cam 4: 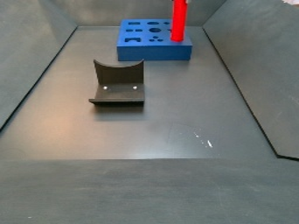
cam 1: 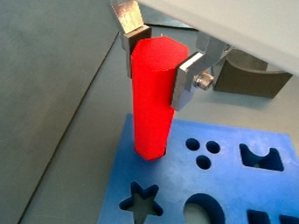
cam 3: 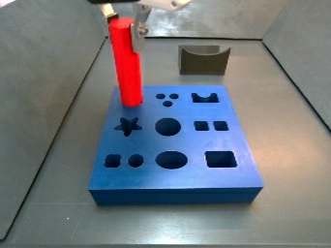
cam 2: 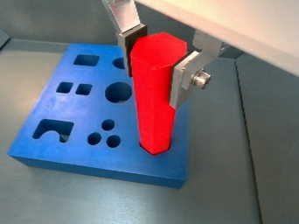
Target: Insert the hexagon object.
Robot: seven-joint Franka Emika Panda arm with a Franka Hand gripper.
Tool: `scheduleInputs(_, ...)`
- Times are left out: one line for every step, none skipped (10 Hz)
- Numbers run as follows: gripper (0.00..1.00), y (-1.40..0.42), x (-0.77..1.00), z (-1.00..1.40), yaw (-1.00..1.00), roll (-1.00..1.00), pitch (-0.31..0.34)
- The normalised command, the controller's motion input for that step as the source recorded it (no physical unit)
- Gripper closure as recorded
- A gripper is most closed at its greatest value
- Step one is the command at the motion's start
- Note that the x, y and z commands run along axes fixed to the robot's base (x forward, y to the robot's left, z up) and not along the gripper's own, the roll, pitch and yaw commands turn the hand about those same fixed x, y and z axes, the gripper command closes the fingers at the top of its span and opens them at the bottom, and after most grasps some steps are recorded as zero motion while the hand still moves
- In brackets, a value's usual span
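The hexagon object [cam 1: 153,96] is a long bright red rod, held upright. My gripper [cam 1: 160,57] is shut on its upper end, one silver finger on each side, as both wrist views show [cam 2: 158,59]. The rod's lower end meets the top of the blue board [cam 1: 239,188] at a corner next to the star hole [cam 3: 127,125]. The hole under the rod is hidden, and I cannot tell how deep it sits. Both side views show the rod [cam 3: 127,63] standing on the board [cam 4: 146,51]. In a side view only the gripper's tip [cam 3: 123,12] shows.
The blue board [cam 2: 128,162] has several cut-out holes: star, circles, squares, an arch. The dark grey fixture [cam 3: 200,60] stands on the grey floor behind the board, seen also in a side view [cam 4: 117,83]. Sloped grey walls [cam 3: 52,87] enclose the floor.
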Motion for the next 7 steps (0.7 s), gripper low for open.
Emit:
scheduleInputs(1.0, 0.0, 0.0, -0.63, -0.04, -0.06, -0.051)
scheduleInputs(1.0, 0.0, 0.0, -0.74, -0.08, -0.02, -0.023)
scheduleInputs(1.0, 0.0, 0.0, -0.82, -0.08, -0.02, -0.013)
scheduleInputs(1.0, 0.0, 0.0, -0.78, -0.05, -0.03, -0.046)
scheduleInputs(1.0, 0.0, 0.0, -0.55, -0.07, 0.0, -0.014)
scheduleInputs(1.0, 0.0, -0.05, -0.06, 0.0, -0.04, -0.134)
scheduleInputs(1.0, 0.0, 0.0, 0.0, 0.0, 0.0, 0.0)
